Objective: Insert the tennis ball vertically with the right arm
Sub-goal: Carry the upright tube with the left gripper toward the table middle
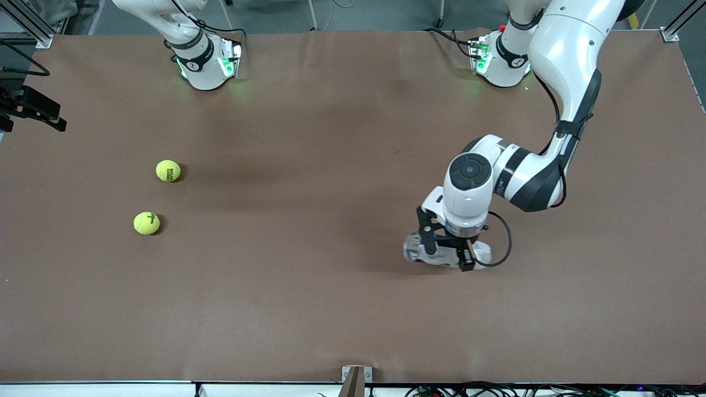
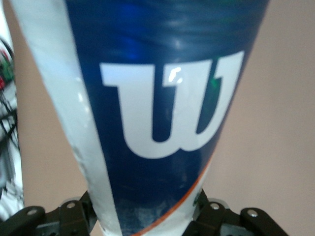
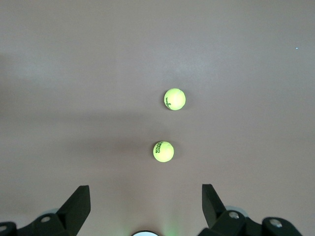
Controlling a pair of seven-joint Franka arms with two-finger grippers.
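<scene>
My right gripper (image 3: 145, 206) hangs high over the table near its own base, fingers spread wide and holding nothing. Looking down through them in the right wrist view, I see two tennis balls on the brown table (image 1: 331, 193). The nearer ball (image 3: 163, 151) sits almost on the line between my fingertips, a touch toward one finger; the second ball (image 3: 174, 99) lies further out along the same line, well apart from the first.

My left gripper (image 1: 444, 249) is low at the left arm's end of the table, clamped on the tennis ball can (image 2: 157, 113). Its blue label with the white W fills the left wrist view, and the can runs straight out from between the fingers. From the front camera the can looks tipped on its side; its mouth faces left.

I judge a ball to be light, springy and fuzzy, so the pads should bite well, but it will roll if I nudge it off-centre. I would come straight down, straddle the widest part and close gently. The can looks thin, smooth plastic, likely to flex or slip under a hard squeeze.
</scene>
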